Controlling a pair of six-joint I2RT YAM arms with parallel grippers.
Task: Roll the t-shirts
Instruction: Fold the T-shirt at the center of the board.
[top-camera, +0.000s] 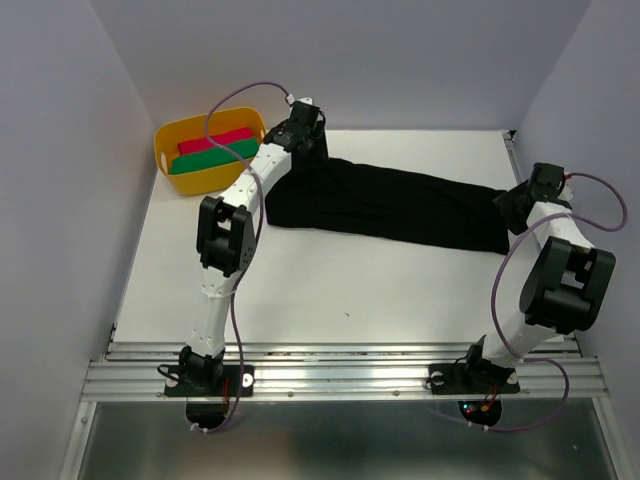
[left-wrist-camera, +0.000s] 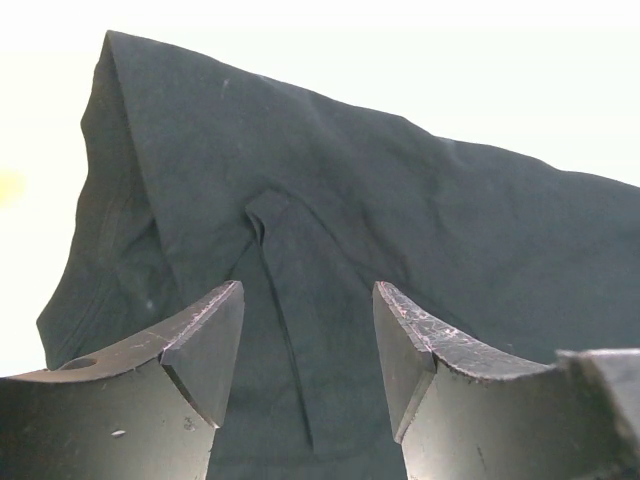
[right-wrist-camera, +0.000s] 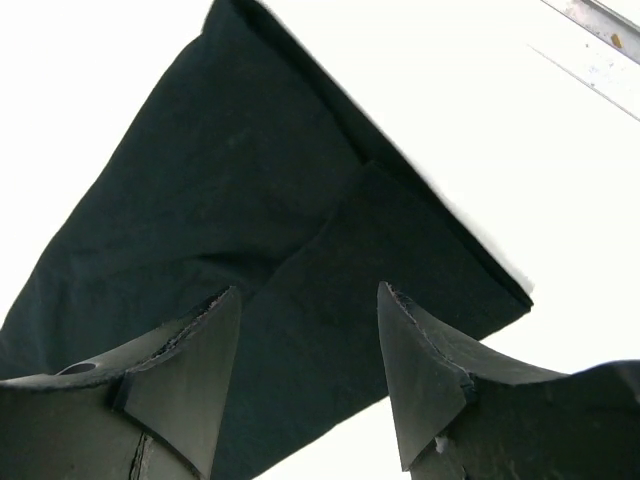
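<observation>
The shirt (top-camera: 390, 205) is lying flat on the worktop (top-camera: 350, 290), folded into a long black band that is running from the far left, beside the tub (top-camera: 172, 135), slantwise to the right edge. The left hand (left-wrist-camera: 308, 290) is hanging over the band's left end with its fingers (left-wrist-camera: 205, 340) standing well apart and nothing between them; below them the cloth is showing soft creases and a small raised pinch, with a seamed edge at the left. The right hand (right-wrist-camera: 310, 292) is hovering over the band's right end, its fingers (right-wrist-camera: 190, 370) also spread wide and gripping nothing; under them one layer is overlapping another, and the end's square corner is lying against the white surface. Whether either hand is touching the cloth cannot be told. The tub is sitting at the far left corner, just beside the left arm's wrist, and is holding a red bundle (top-camera: 215, 139) lying alongside a green bundle (top-camera: 213, 158). Both arms are reaching out from their bases at the near edge, one to each end of the band.
</observation>
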